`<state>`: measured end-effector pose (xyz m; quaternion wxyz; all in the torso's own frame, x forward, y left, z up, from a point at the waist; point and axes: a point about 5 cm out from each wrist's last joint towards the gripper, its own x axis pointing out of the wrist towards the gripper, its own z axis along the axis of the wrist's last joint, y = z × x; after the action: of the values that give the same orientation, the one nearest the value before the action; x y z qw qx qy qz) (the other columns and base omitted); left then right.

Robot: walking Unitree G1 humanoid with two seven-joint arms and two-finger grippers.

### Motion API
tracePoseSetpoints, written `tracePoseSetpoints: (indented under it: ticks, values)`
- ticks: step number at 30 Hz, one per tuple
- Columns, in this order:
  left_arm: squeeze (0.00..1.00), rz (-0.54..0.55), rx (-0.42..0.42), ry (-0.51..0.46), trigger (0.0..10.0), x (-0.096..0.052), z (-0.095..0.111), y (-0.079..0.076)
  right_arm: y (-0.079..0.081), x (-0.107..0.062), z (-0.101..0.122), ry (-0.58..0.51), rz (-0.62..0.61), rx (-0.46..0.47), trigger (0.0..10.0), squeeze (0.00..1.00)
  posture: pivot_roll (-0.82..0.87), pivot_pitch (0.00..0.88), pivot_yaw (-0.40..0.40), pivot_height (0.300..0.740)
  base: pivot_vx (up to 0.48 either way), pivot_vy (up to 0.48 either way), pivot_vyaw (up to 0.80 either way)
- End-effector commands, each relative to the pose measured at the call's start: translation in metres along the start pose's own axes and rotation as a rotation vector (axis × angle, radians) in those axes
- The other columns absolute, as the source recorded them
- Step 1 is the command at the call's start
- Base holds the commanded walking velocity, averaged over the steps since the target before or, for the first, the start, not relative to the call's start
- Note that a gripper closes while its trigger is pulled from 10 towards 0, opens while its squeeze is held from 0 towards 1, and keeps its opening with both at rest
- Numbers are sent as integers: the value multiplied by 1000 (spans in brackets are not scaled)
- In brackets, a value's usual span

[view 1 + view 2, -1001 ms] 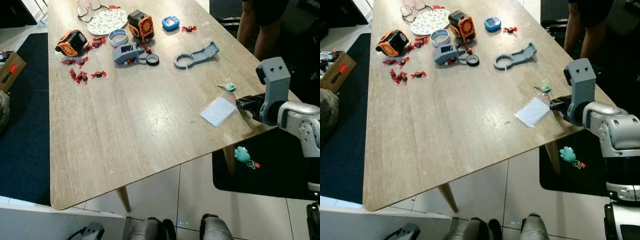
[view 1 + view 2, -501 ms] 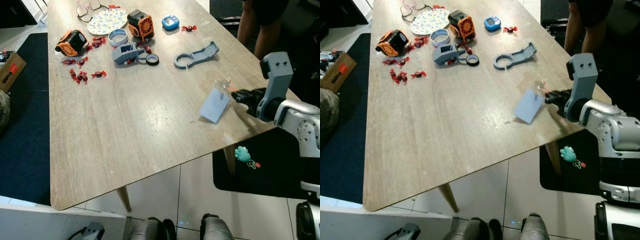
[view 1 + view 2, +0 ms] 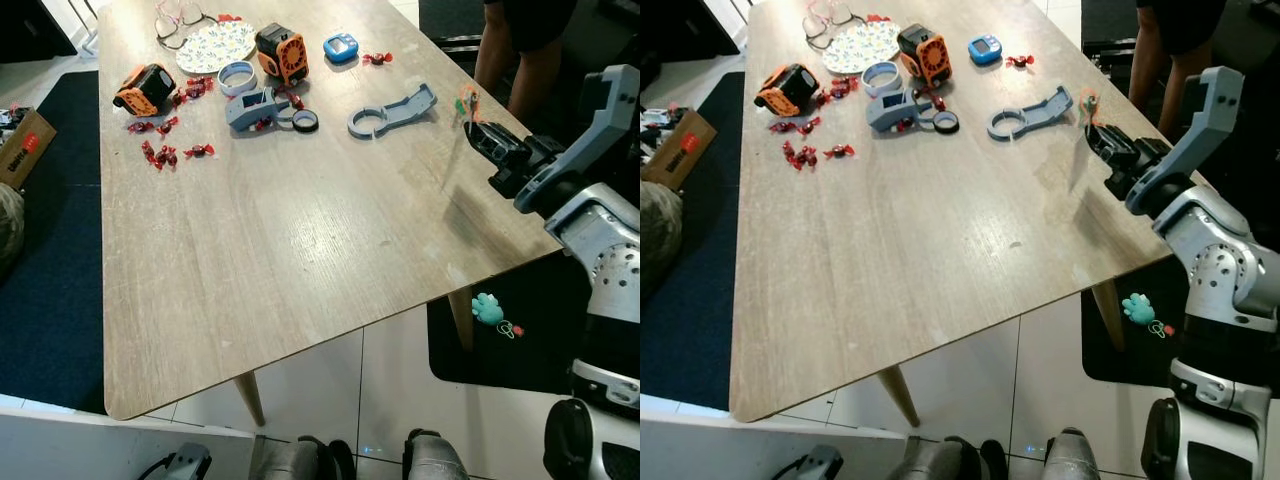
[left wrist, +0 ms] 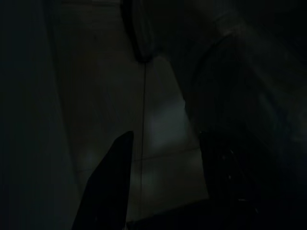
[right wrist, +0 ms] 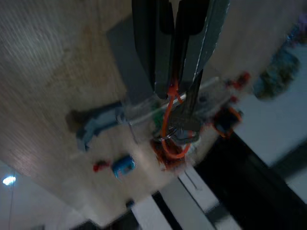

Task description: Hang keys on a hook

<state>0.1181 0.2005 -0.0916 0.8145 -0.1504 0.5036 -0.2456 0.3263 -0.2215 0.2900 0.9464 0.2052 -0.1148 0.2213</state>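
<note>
- We're clamping the keys (image 5: 178, 125) in the right gripper (image 3: 478, 125), fingers closed on the orange ring, above the table (image 3: 300, 230) at its right edge.
- Keys are sticking out beyond the fingertips, clear tag dangling below, long axis vertical.
- No hook visible; we judge carrying comes next.
- Left gripper (image 4: 163, 158) is hanging idle, fingers apart.
</note>
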Motion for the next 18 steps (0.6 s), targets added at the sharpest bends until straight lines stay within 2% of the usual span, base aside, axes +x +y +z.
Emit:
tracePoseSetpoints:
  ticks: [1, 7, 9, 10, 11, 12, 14, 15, 16, 17, 18]
  values:
    - [0, -5, -54, -49, 10000, 4, 3, -3, 10, 0, 7, -96, 61, 54, 0, 0, -186, 161, 182, 740, 0, 0, 0]
    - [0, 12, -77, -102, 10000, 6, 14, -3, 16, 1, 1, -125, 108, 73, 0, 0, -186, 155, 180, 740, 0, 0, 0]
    - [0, 32, -109, -181, 10000, 8, 28, -2, 25, 2, -10, -130, 144, 52, 0, 0, -184, 140, 173, 740, 0, 0, 0]
    - [0, 43, -119, -210, 10000, 8, 33, -1, 29, 2, -14, -138, 157, 39, 1059, 0, -183, 134, 171, 740, 0, 0, 0]
    - [0, 55, -127, -234, 10000, 8, 37, 0, 31, 1, -19, -141, 167, 43, 1059, 0, -183, 134, 171, 740, 0, 0, 0]
    - [0, 67, -145, -262, 10000, 8, 42, 1, 33, 2, -26, -120, 164, 30, 2627, 0, -183, 134, 171, 740, 0, 0, 0]
    - [0, 89, -185, -318, 10000, 8, 51, 2, 38, 2, -40, -78, 189, 35, 4863, 0, -183, 125, 171, 740, 0, 0, 0]
    - [0, 89, -185, -318, 10000, 8, 51, 2, 38, 2, -40, -78, 189, 35, 4863, 0, -183, 125, 171, 740, 0, 0, 0]
    - [0, 93, -194, -329, 10000, 9, 53, 2, 44, 1, -46, -61, 227, 36, 6235, 0, -183, 122, 170, 740, 0, 0, 0]
    - [0, 93, -194, -329, 10000, 9, 53, 2, 44, 1, -46, -61, 227, 36, 6235, 0, -183, 122, 170, 740, 0, 0, 0]
    - [0, 96, -197, -334, 10000, 9, 53, 2, 47, 1, -49, -50, 242, 33, 10000, 0, -183, 122, 170, 740, 0, 0, 0]
